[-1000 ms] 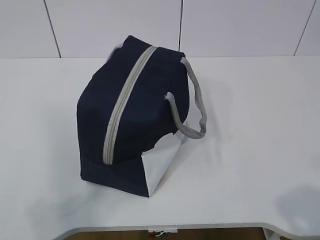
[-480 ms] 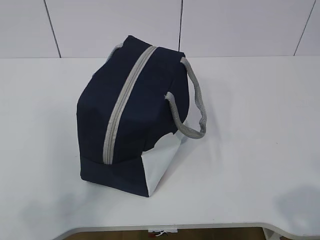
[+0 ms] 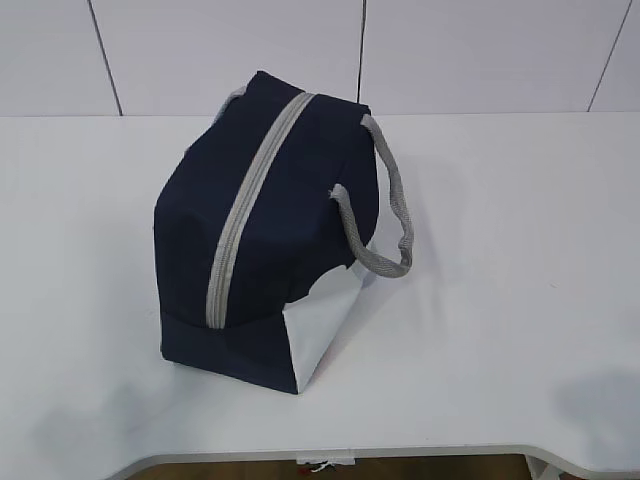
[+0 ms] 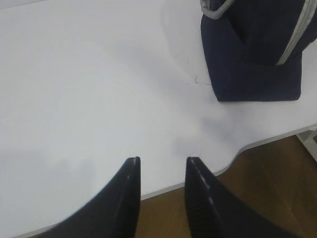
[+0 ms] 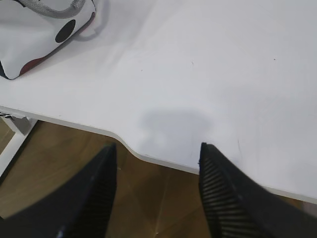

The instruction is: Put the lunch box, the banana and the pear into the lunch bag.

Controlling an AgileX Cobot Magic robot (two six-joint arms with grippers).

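Note:
The navy lunch bag [image 3: 270,230] stands on the white table [image 3: 500,250], its grey zipper band [image 3: 245,215] running along the top and looking closed. A grey strap handle [image 3: 395,220] hangs over its right side above the white lower panel. The bag's near corner shows in the left wrist view [image 4: 252,54], and its white spotted panel in the right wrist view [image 5: 39,29]. My left gripper [image 4: 162,161] is open and empty over the table's front edge, left of the bag. My right gripper [image 5: 157,146] is open and empty over the front edge. The lunch box, banana and pear are out of view.
The table's curved front edge [image 4: 237,148] lies under both grippers, with brown floor [image 5: 148,198] below. A white tiled wall [image 3: 450,50] stands behind the table. Neither arm shows in the exterior view.
The bag has not moved. A faint shadow has spread on the table's front left in the exterior view.

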